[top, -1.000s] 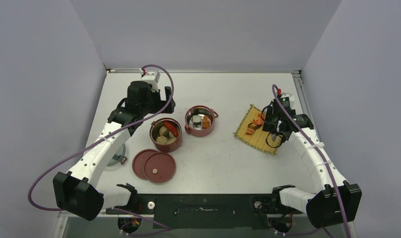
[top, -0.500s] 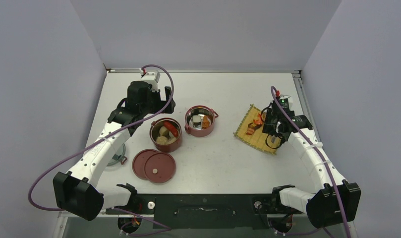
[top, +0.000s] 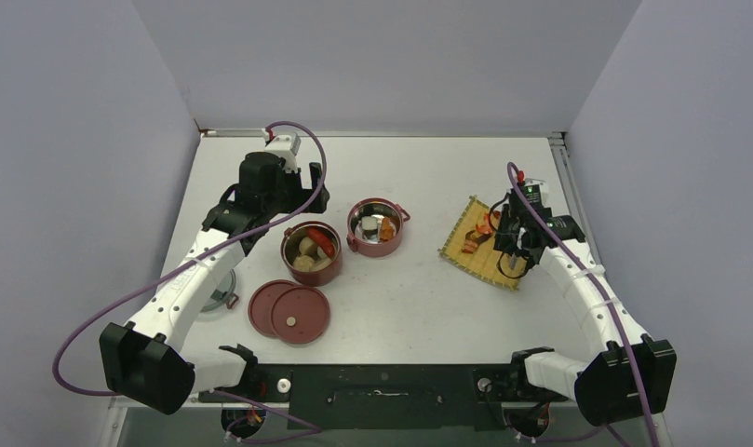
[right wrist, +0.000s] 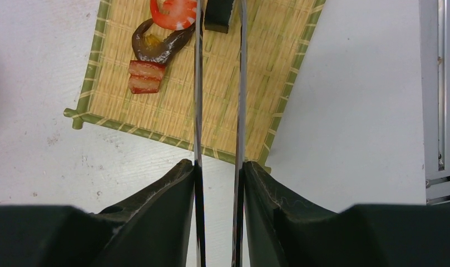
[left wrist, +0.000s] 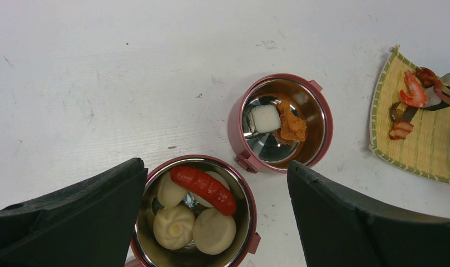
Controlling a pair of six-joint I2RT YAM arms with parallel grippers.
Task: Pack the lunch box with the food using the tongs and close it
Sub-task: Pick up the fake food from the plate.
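Observation:
The lunch box stands as two open dark-red bowls. One bowl [top: 321, 277] [left wrist: 251, 208] holds several pale buns and a red sausage [left wrist: 203, 189]. The other bowl [top: 377, 250] [left wrist: 234, 136] holds a white cube and an orange piece. My left gripper [top: 302, 200] [left wrist: 216, 167] hangs open above the bun bowl, touching nothing. My right gripper [top: 510, 237] [right wrist: 218, 164] is shut on the tongs [right wrist: 198, 111], squeezing both slim arms. The tong tips reach over the yellow mat [right wrist: 256, 100] by a red-white curled piece [right wrist: 172, 14] and a dark block [right wrist: 218, 14].
Two flat dark-red lids [top: 289, 312] lie overlapping in front of the bun bowl. A greyish round thing [top: 225, 289] lies under the left arm. A dark curved piece [right wrist: 156, 47] and a red striped block [right wrist: 144, 77] also lie on the mat. A metal rail [right wrist: 439, 83] runs along the table's right edge.
The right gripper's fingers have drawn closer together on the tongs, narrowing the tong arms, and the wrist has shifted slightly. The left arm has not moved.

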